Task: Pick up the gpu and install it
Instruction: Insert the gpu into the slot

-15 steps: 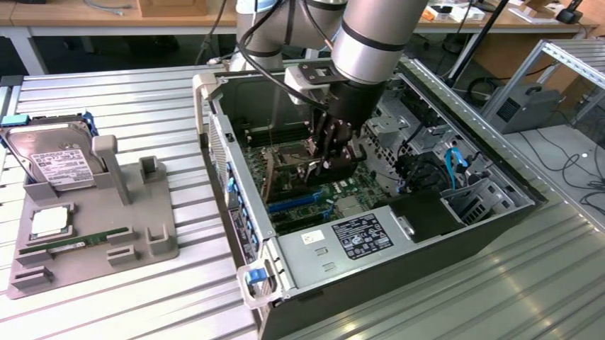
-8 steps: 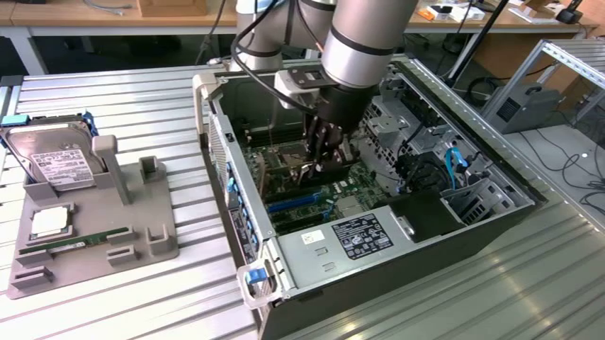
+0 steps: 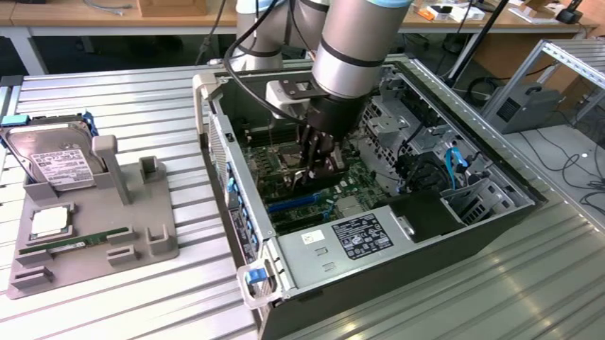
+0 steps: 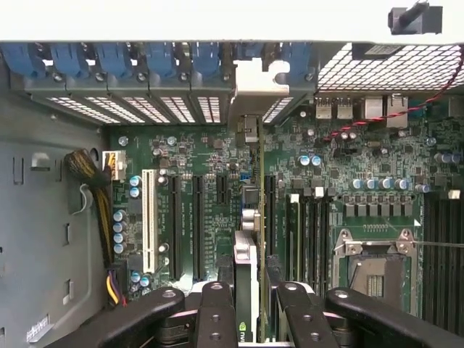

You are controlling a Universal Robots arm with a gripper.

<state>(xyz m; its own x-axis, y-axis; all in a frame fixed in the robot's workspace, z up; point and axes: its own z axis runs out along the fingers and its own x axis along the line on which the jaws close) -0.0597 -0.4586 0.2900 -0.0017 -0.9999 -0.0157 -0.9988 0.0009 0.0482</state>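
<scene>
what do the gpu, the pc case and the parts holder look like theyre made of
gpu: green circuit board, likely fibreglass, with a pale bright metal end bracket.
pc case: bare grey sheet metal, going by its folded edges and punched vents.
parts holder: matte grey plastic, probably moulded or printed.

The gpu (image 4: 250, 239) is seen edge-on in the wrist view, standing upright on its long edge over the green motherboard (image 4: 217, 188) inside the open computer case (image 3: 312, 248). A thin green board edge is flanked by a pale cooler side, and its silver end bracket (image 4: 255, 81) is set against the rear slot openings. It is clamped between the end effector (image 4: 250, 304) fingers.
</scene>
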